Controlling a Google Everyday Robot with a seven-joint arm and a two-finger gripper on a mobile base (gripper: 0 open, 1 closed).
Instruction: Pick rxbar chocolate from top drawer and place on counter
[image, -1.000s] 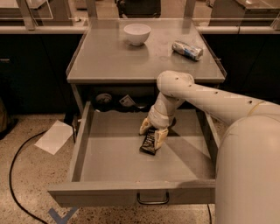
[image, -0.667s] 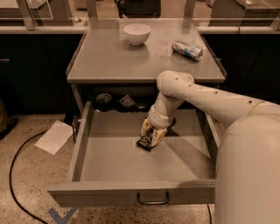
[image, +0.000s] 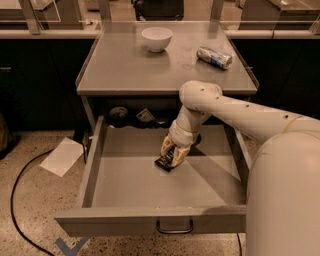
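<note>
The top drawer (image: 100, 165) is pulled open below the counter (image: 125, 70). My gripper (image: 171, 152) hangs inside the drawer, near its middle. It is shut on the rxbar chocolate (image: 166, 161), a small black bar that sticks out below the fingers, tilted, with its lower end still on the drawer floor. My cream arm reaches in from the right.
On the counter stand a white bowl (image: 156, 38) at the back and a silver-and-blue can (image: 214, 56) lying at the right. Small dark items (image: 119, 113) sit at the drawer's back. A white paper (image: 62, 156) and a black cable (image: 15, 200) lie on the floor at left.
The gripper has shut on the bar. The bar still touches the drawer floor and now sits tilted in the fingers.
</note>
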